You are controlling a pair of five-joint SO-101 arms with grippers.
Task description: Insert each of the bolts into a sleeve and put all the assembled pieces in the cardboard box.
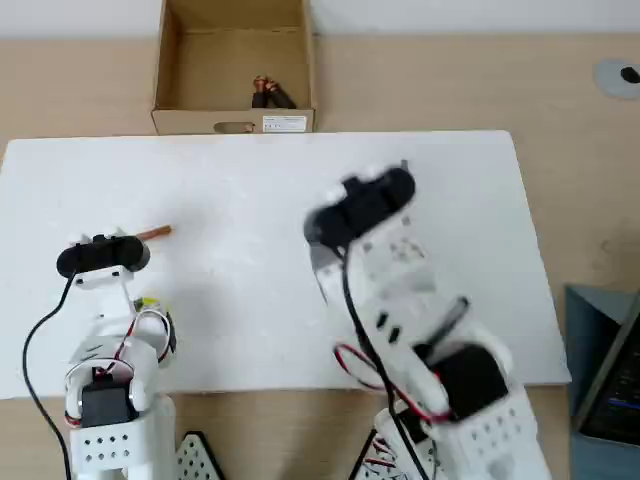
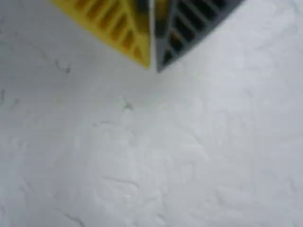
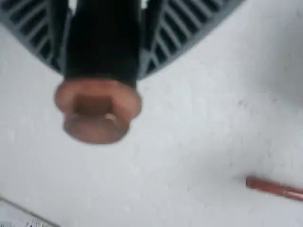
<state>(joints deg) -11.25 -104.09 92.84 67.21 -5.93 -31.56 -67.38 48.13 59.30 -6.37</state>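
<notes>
My left gripper [image 2: 152, 65] is closed on nothing above the white board [image 1: 250, 300], with a loose bolt [image 1: 153, 233] lying near it. The box [image 1: 190, 121] holds finished pieces [image 1: 270, 93], and my right gripper [image 3: 102, 64] clamps a sleeve [image 3: 102, 38] with a bolt head [image 3: 97, 111] at its end. I'd carry that level over the box wall and release low inside, so the bolt stays seated.

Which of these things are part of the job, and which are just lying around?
Part of the job: cardboard box; assembled pieces inside it; sleeved bolt in the right gripper; loose bolt on the white board.

Just lying about: grey disc on the table; laptop at the table's edge.
</notes>
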